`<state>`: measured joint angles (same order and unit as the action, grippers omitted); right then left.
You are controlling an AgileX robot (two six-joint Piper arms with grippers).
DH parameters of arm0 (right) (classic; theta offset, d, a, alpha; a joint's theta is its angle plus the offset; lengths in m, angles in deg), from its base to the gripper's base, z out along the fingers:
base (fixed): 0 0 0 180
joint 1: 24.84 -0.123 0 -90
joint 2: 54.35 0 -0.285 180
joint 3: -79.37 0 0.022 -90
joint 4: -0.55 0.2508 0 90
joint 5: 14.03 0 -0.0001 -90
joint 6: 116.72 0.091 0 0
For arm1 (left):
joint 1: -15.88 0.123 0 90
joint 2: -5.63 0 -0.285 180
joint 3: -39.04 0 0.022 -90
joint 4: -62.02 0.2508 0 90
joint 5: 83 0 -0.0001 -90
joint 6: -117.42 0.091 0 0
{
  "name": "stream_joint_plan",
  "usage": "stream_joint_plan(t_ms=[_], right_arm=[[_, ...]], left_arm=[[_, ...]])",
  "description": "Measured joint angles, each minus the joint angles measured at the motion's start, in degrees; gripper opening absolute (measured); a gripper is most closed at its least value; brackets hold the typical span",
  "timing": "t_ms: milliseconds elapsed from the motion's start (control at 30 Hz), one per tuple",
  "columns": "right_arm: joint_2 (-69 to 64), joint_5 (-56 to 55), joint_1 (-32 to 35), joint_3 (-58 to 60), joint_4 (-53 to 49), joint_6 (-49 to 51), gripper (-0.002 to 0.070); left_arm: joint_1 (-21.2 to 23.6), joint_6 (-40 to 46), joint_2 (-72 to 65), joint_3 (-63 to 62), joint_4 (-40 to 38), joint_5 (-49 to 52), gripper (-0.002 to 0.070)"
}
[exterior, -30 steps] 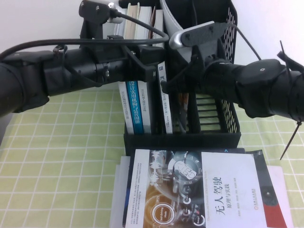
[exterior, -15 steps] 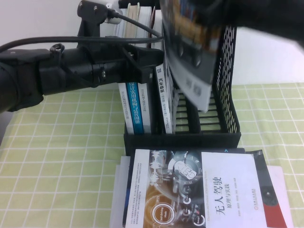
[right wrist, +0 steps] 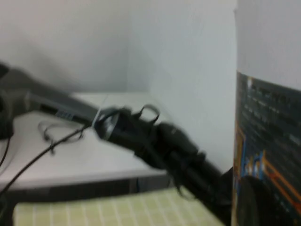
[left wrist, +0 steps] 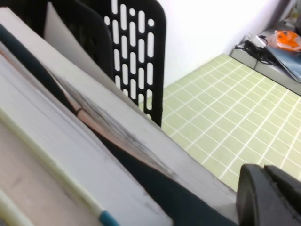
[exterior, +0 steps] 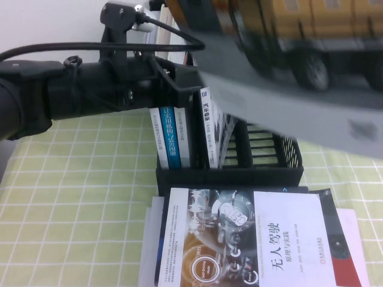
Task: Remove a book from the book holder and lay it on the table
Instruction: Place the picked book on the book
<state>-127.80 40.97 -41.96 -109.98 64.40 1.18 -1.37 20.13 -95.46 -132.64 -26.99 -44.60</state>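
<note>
One large paperback with an orange-and-grey cover (exterior: 287, 66) fills the upper right of the high view, blurred, lifted clear above the black perforated plastic book holder (exterior: 230, 176). The right end effector is out of sight in that view; the right wrist view shows only the cover's edge (right wrist: 268, 132) close to the lens, so its grip cannot be confirmed, though it presumably carries the book. To lay it well, the book should likely be swung flat and lowered onto free green-checked counter (exterior: 78, 203), clear of the holder's rim. The left end effector (exterior: 179, 78), at upper centre, rests against the white-and-blue volumes (exterior: 173, 134) standing in the holder's left slots; it is closed. Another glossy book (exterior: 251, 239) lies flat in front.
</note>
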Motion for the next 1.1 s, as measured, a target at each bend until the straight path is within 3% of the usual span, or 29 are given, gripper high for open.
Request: stream_joint_plan(t_ms=[167, 400, 633, 867, 1100], right_arm=[[0.0, 15.31, 0.13, -6.31, -9.93, 2.63, 0.0014], [0.22, 15.9, -0.17, -7.42, -23.02, 11.17, 0.0014], [0.01, 15.9, -6.48, -1.27, -34.98, 13.7, 0.0014], [-2.15, 15.9, -14.9, 7.93, -42.65, 14.54, 0.0014], [-8.52, 8.82, -29.01, 13.21, -70.32, 29.56, 0.0014]], left_arm=[[0.0, -0.26, 0.1, 0.0, 1.32, 1.47, 0.0], [0.0, -1.35, 1.05, 0.0, 4.0, 1.8, -0.0001], [0.89, -6.35, 4.74, 0.0, 13.34, 1.92, -0.0001], [7.16, -16.35, 10.92, 0.0, 19.04, 7.71, -0.0001], [17.15, -30.11, 17.64, 0.0, 25.57, 17.49, -0.0001]])
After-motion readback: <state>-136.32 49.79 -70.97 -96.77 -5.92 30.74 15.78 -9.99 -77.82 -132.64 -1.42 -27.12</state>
